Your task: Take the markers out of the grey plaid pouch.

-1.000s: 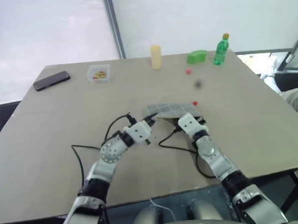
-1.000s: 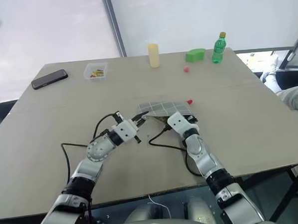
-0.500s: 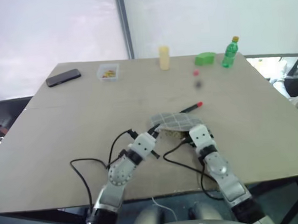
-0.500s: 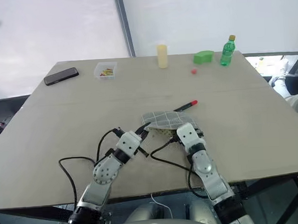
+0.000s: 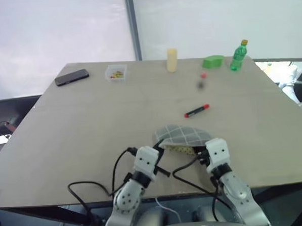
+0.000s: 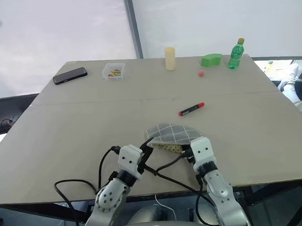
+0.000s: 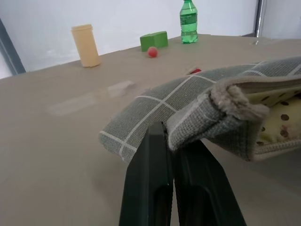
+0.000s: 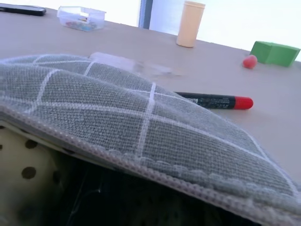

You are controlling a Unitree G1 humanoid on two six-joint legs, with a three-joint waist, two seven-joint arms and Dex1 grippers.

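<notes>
The grey plaid pouch [image 5: 183, 135] hangs arched just above the table near its front edge, its mouth with spotted yellowish lining [image 7: 282, 117] turned toward me. My left gripper [image 7: 170, 137] is shut on the pouch's left edge, its black fingers [image 7: 155, 155] pinching the fabric. At the pouch's right end my right gripper [image 5: 203, 147] is shut on it, with the fingertips hidden under the fabric. One of the markers, red with black sections [image 5: 197, 110], lies free on the table beyond the pouch and also shows past the grey fabric [image 8: 214, 100].
Along the far edge stand a black phone [image 5: 71, 77], a clear box [image 5: 116, 73], a yellowish cylinder [image 5: 172, 59], a green block [image 5: 212, 61], a green bottle [image 5: 237, 48] and a small red ball [image 5: 203, 75]. Black cables [image 5: 118, 170] loop by the front edge.
Both grippers have drawn the pouch back toward the front edge. The red marker stayed on the table and now lies fully clear of the pouch. The camera has shifted.
</notes>
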